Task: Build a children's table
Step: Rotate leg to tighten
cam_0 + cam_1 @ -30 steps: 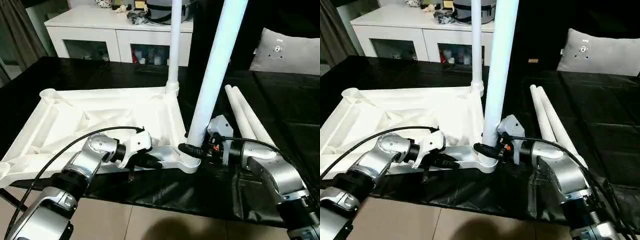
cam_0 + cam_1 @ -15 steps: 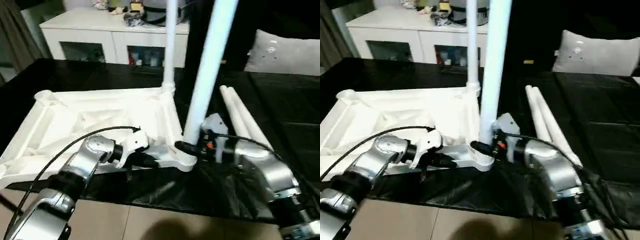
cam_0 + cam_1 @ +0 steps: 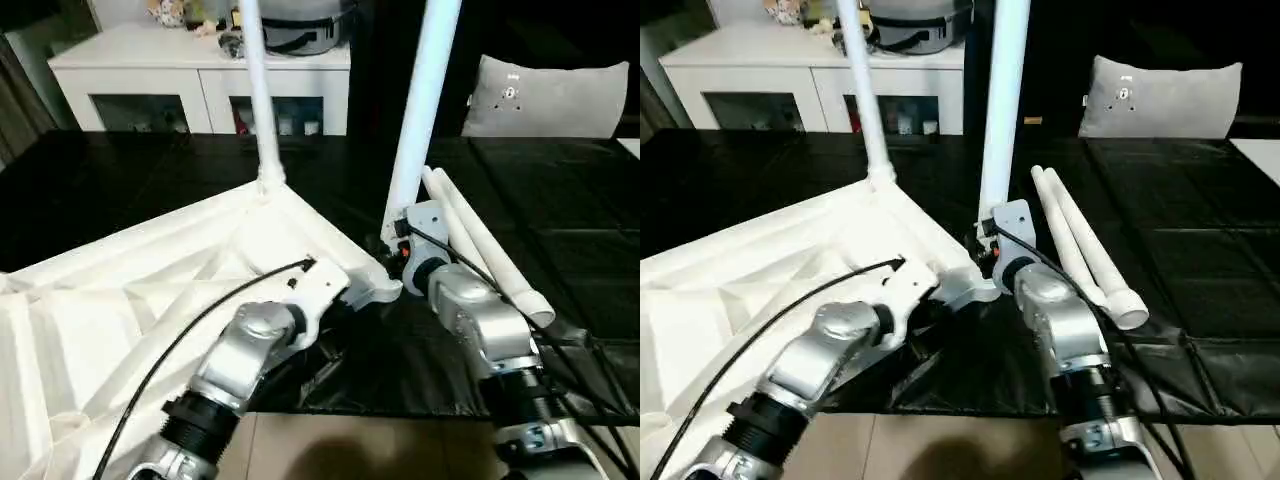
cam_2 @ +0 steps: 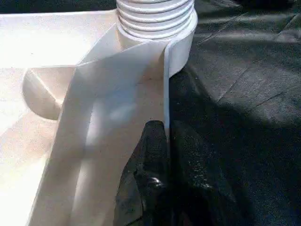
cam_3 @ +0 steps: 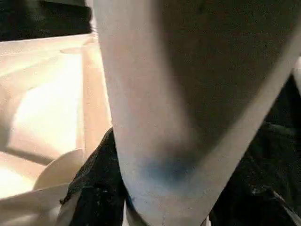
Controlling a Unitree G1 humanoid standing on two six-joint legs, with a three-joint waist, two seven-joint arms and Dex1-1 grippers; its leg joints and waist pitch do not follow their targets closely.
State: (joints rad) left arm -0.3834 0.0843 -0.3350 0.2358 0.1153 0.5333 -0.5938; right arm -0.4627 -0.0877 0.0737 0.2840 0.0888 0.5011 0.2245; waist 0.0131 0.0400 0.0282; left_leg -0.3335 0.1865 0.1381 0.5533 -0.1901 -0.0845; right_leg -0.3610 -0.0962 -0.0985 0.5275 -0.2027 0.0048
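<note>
Tabletop lies underside up on the black-covered table. Two legs upright in its sockets: far leg, near-right leg. Right gripper clamps the near-right leg low down. Left gripper pinches the tabletop's edge wall beside that socket. Two spare legs lie right.
</note>
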